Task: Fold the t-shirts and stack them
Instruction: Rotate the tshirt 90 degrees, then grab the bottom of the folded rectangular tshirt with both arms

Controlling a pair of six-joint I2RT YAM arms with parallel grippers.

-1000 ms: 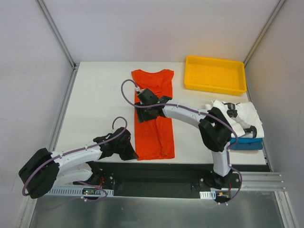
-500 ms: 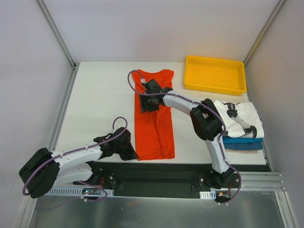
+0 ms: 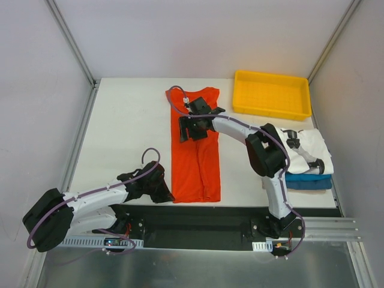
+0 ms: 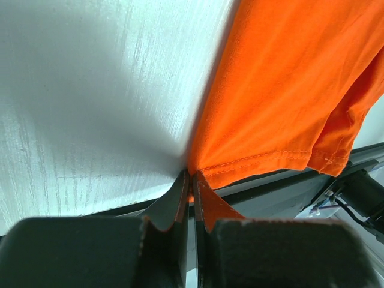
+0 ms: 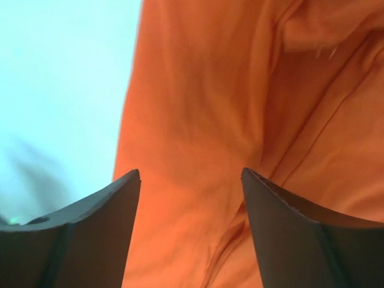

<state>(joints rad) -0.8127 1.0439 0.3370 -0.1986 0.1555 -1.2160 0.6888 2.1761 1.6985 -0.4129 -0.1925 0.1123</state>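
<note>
The orange-red t-shirt [image 3: 195,171] lies flat on the table [image 3: 126,132] as a long narrow strip, with its collar end far from my bases and its hem at the near edge.

My left claw [image 4: 191,177] sits at the shirt's near-left hem corner. Its jaws are pressed together with a sliver of the stitched orange hem pinched between them. The cloth beside the pinch rests on the tabletop.

My right claw [image 5: 189,175] hangs over the shirt's upper part, just below the collar and toward its left edge. Its jaws are spread wide with nothing between them, and soft creases of orange cloth fill the gap in the wrist view. I can't quite tell whether the fingertips touch the cloth or float just above it.

Well to the right of the shirt, a white t-shirt [image 3: 306,147] sits crumpled on top of a folded blue t-shirt [image 3: 309,182]. The yellow tray [image 3: 271,74] stands beyond the shirt's collar end, off to the right and apart from it.
</note>
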